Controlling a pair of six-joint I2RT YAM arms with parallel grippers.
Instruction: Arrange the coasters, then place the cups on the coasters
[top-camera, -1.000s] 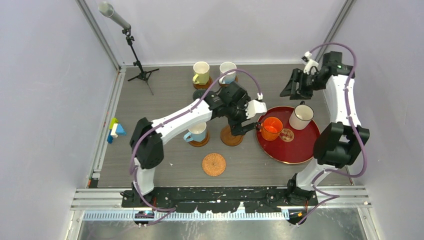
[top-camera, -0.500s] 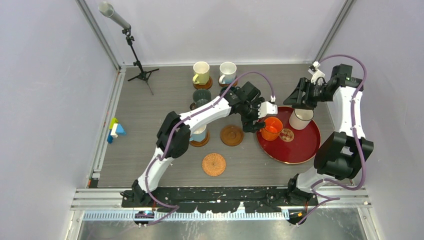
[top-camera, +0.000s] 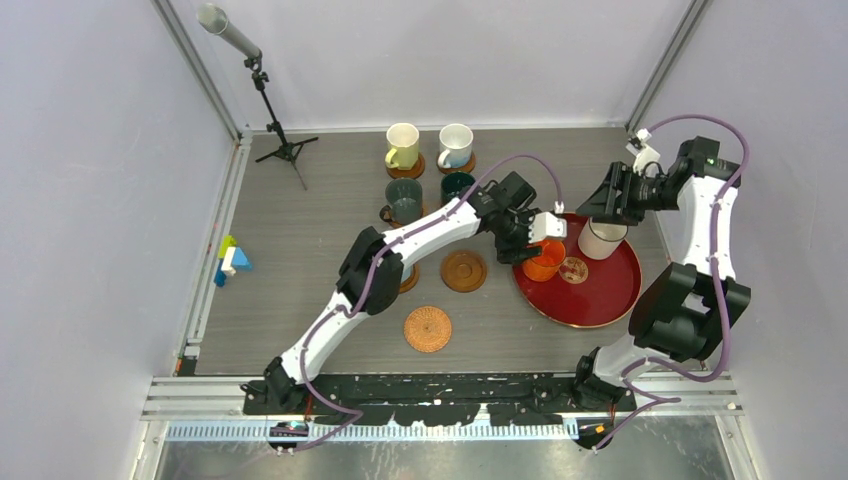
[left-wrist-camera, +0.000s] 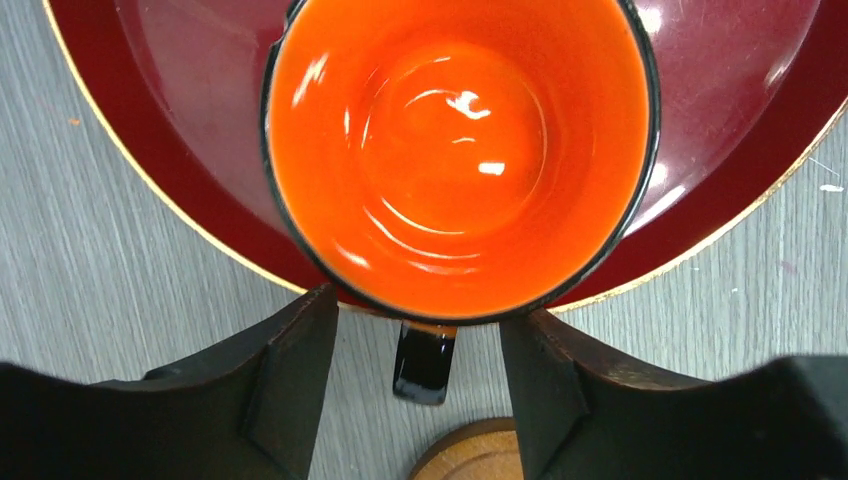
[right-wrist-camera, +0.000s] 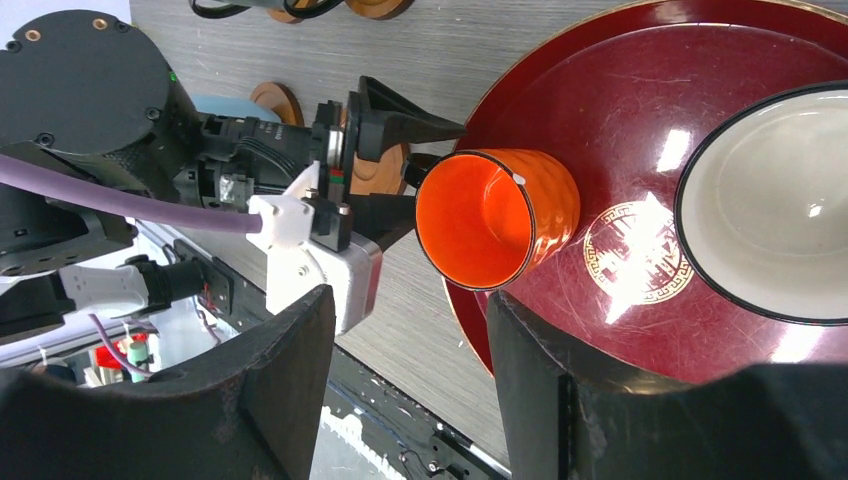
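An orange cup (top-camera: 545, 258) (left-wrist-camera: 455, 150) stands at the left edge of the red tray (top-camera: 600, 295) (left-wrist-camera: 170, 150). My left gripper (top-camera: 530, 235) (left-wrist-camera: 420, 315) is open, its fingers either side of the cup's black handle (left-wrist-camera: 425, 360) with gaps on both sides. My right gripper (top-camera: 610, 195) (right-wrist-camera: 408, 300) hovers open and empty over the cream cup (top-camera: 602, 238) (right-wrist-camera: 780, 200) on the tray. An empty wooden coaster (top-camera: 464, 270) (left-wrist-camera: 475, 455) lies just left of the tray, and a woven coaster (top-camera: 428, 328) nearer the front.
Yellow (top-camera: 402, 145), white (top-camera: 455, 145), grey-teal (top-camera: 403, 200) and dark green (top-camera: 457, 185) cups stand on coasters at the back. A tripod (top-camera: 270, 110) stands back left. Coloured blocks (top-camera: 230, 262) lie at the left edge.
My left gripper moved right from over the empty coaster to the orange cup and narrowed its jaws around the handle. The right gripper swung right over the cream cup.
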